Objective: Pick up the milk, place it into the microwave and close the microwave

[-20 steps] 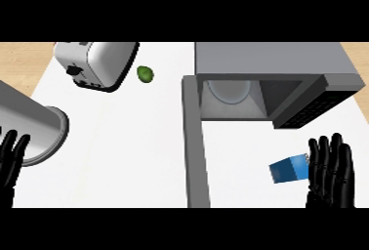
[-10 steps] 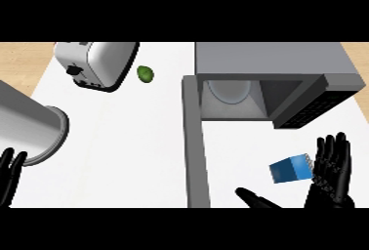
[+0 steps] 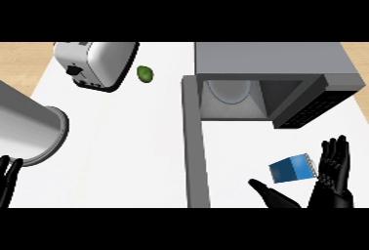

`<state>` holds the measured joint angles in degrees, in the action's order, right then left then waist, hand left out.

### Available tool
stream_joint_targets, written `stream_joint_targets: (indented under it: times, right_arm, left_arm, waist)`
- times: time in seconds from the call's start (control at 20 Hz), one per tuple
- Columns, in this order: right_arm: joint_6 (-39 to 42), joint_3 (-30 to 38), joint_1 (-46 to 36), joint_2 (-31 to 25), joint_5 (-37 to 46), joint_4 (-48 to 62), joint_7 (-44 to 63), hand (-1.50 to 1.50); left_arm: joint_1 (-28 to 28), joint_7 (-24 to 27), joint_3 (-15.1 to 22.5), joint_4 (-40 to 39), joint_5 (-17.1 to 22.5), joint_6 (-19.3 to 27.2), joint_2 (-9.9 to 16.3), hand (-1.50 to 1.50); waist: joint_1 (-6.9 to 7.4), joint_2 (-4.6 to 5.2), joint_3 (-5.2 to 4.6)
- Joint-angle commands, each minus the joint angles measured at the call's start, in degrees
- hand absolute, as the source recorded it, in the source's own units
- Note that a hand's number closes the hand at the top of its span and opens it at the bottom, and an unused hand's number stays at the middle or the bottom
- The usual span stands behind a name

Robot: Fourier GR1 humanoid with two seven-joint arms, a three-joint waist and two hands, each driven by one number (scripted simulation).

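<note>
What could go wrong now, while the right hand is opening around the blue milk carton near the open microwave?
The milk carton lies tilted between the right hand's fingers and thumb, so a closing grasp might push it away instead of catching it. The microwave door stands open close beside the carton, so the lift could bump it.

Left hand point(image 3: 9, 178) and steel pot point(image 3: 29, 129) cut by left edge
</note>
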<state>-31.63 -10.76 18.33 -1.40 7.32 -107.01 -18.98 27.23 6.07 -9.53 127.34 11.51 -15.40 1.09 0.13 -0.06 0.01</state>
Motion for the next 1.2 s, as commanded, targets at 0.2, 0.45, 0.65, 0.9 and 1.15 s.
stream_joint_targets:
  times: [0.2, 0.45, 0.65, 0.9, 1.15]
  right_arm:
    - [3.3, 9.3, -3.1, -1.7, -6.8, 11.4, -8.5, -1.50]
    - [5.7, 9.8, -0.7, -2.2, -7.4, 14.8, -10.1, -1.50]
    - [9.6, 10.9, 0.6, -2.4, -9.2, 19.2, -15.2, -1.50]
    - [11.6, 16.3, -8.3, -4.9, -11.3, 28.6, -14.6, -1.50]
    - [13.8, 18.0, -4.9, -4.0, -11.8, 35.4, -22.8, -1.50]
  left_arm:
    - [3.1, 3.7, 0.3, -0.4, -1.3, -1.9, -1.1, -1.50]
    - [5.1, -2.6, 6.4, 7.3, -2.4, 2.7, -1.1, -1.50]
    - [4.3, 0.0, 2.3, 4.4, -0.6, 0.6, -1.1, -1.50]
    - [6.7, 3.4, 3.1, 3.0, -0.5, -1.6, -1.1, -1.50]
    - [5.0, 5.6, 3.8, -0.5, -2.8, 0.3, -1.1, -1.50]
  waist:
    - [0.10, 0.00, 0.01]
    - [0.05, 0.01, 0.03]
    - [0.06, 0.00, 0.01]
    - [0.33, 0.03, 0.01]
    - [0.09, 0.02, 0.01]
